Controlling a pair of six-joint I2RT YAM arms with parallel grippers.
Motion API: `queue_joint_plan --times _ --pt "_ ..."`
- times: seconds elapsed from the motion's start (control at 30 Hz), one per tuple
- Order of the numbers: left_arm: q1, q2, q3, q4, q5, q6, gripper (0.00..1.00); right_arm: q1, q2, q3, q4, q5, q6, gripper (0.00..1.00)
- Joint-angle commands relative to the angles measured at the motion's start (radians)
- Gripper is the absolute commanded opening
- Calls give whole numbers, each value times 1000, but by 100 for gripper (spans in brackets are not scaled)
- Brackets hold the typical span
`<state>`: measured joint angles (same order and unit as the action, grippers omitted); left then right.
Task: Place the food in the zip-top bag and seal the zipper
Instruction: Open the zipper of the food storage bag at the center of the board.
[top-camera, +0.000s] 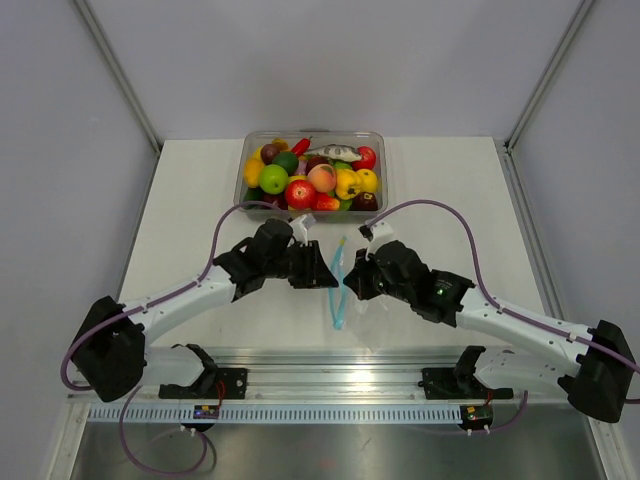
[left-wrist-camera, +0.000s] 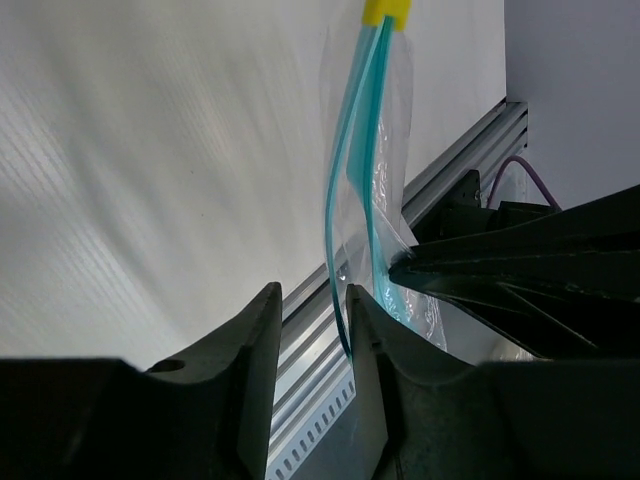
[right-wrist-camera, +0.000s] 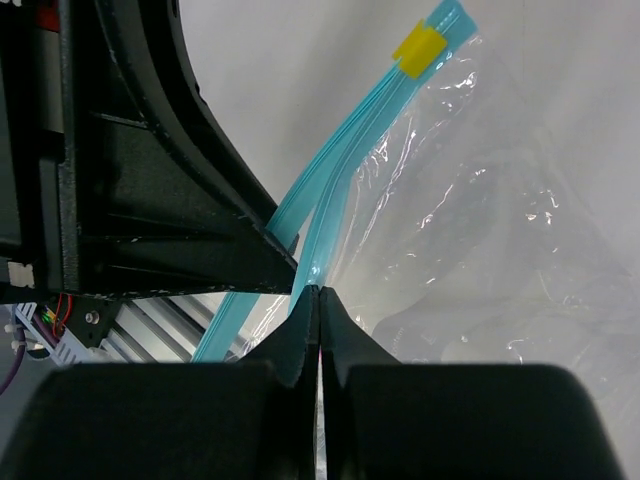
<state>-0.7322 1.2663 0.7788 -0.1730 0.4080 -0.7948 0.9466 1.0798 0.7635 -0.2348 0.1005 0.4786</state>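
Two claws meet at the zip-top bag (right-wrist-camera: 480, 220) in the middle of the counter (top-camera: 190, 200).
The right claw (right-wrist-camera: 318, 292) pinches the blue zipper (right-wrist-camera: 350, 165). The left claw (left-wrist-camera: 310, 295) is narrow, with one zipper strip in its gap. Toy fruits (top-camera: 300, 190) fill the tub (top-camera: 313, 134) up top.

The zip-top bag (right-wrist-camera: 500, 200) is clear, crinkly, glossy plastic film, its zipper (right-wrist-camera: 335, 175) smooth translucent teal plastic; the food (top-camera: 300, 192) is shiny plastic in a clear rigid plastic tub (top-camera: 312, 133), on a matt white table (top-camera: 445, 195) edged by a ribbed metal rail (top-camera: 330, 360).
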Motion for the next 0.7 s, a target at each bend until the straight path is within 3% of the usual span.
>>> queue_joint_plan --times 0.0,0.07,0.1,0.3,0.4,0.5,0.67 --pt "-12 19 16 81 -6 -14 34 17 -24 3 -8 -18 3 0" --pt "-19 34 22 84 -5 -14 14 18 -24 10 -15 -18 11 0" --pt "-19 39 25 79 -8 -12 0 18 -24 13 -21 -12 18 0" --pt "-21 -39 -4 37 -84 -9 0 18 -17 91 -211 94 90 3" --pt "-21 -102 -12 13 -132 -14 0 26 -29 131 -279 129 114 22" --pt "-21 -139 -21 -2 -172 -20 0 60 -14 190 -334 179 130 34" --pt "-21 -157 -27 -14 -207 -40 0 220 143 371 -444 364 172 48"
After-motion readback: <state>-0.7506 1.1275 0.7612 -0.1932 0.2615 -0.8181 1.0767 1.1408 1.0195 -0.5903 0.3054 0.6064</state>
